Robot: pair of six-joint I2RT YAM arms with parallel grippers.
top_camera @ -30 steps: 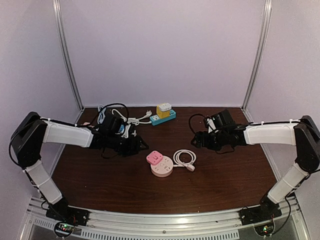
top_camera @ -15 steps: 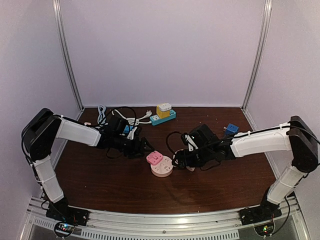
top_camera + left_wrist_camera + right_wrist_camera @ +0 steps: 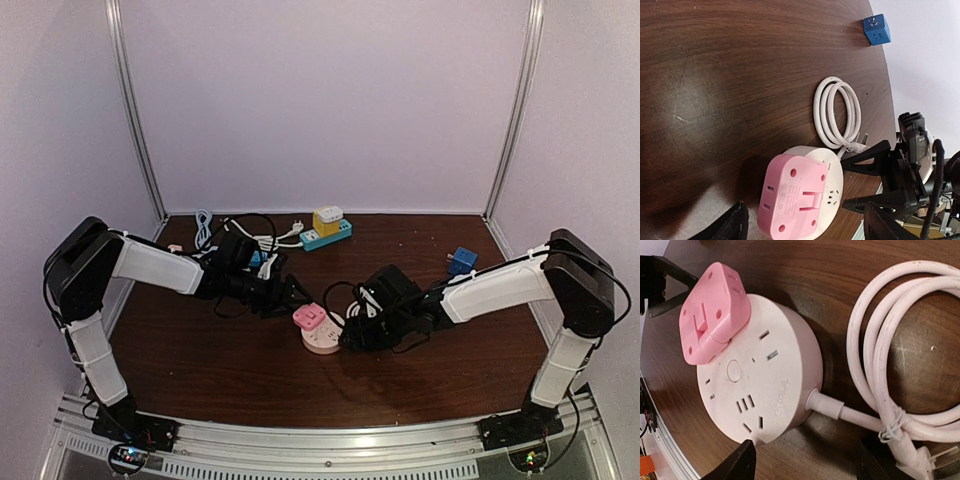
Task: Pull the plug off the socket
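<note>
A pink plug (image 3: 309,318) sits in a round white socket (image 3: 325,341) at the table's middle. In the left wrist view the pink plug (image 3: 797,195) lies between my open left fingers, apart from both. My left gripper (image 3: 294,293) is just behind-left of it, and its wrist view (image 3: 807,227) shows it empty. My right gripper (image 3: 350,334) is open at the socket's right side. In the right wrist view (image 3: 807,462) it straddles the socket's (image 3: 760,385) cord outlet. The plug (image 3: 712,312) is at the far rim.
The socket's white cord (image 3: 905,355) lies coiled right of it, under my right arm. A blue cube (image 3: 461,260) sits at the right. A yellow block on a teal power strip (image 3: 326,228) and loose cables (image 3: 240,232) lie at the back.
My right arm has swung left and down to the round socket. My left gripper has moved a little right toward the pink plug. Both stay open.
</note>
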